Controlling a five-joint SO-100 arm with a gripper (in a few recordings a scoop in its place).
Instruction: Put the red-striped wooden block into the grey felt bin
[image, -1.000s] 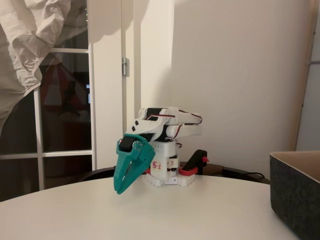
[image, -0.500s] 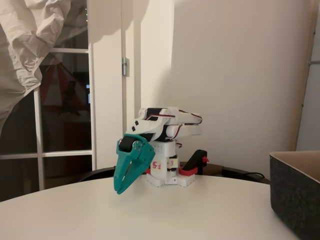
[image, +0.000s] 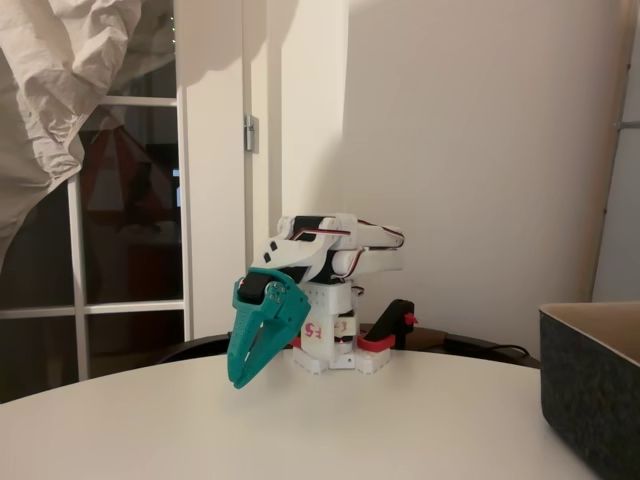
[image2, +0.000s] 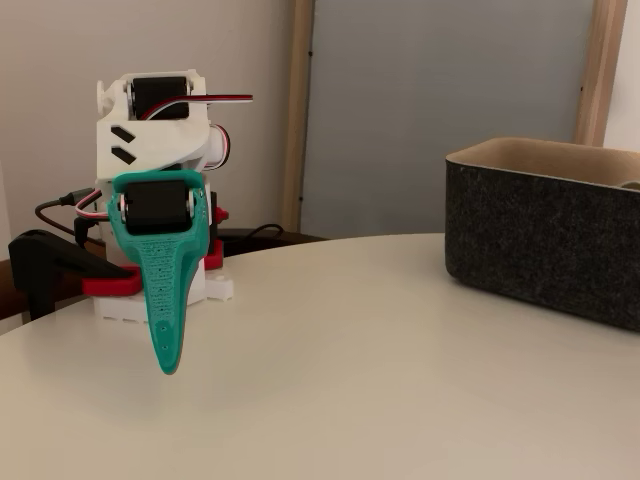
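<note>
Table: a round white top (image: 400, 430) is lying bare across the front, its curved edge showing at the left in both fixed views.
Bin: the grey felt bin (image2: 545, 235) is sitting on the table at the right side, well apart from the arm, straight dark walls, tan inside; in a fixed view (image: 595, 385) the picture's right border is cutting it off.
Claw: the teal gripper (image: 240, 375) is held out above the table, nose tipped a little down, fingers pressed together, nothing between them.
Arm: the white arm (image: 330, 250) is folding back over its base.
Clamp: a red-and-black clamp (image: 390, 330) is gripping the base at the table's far edge.
Block: I cannot see where it is.
</note>
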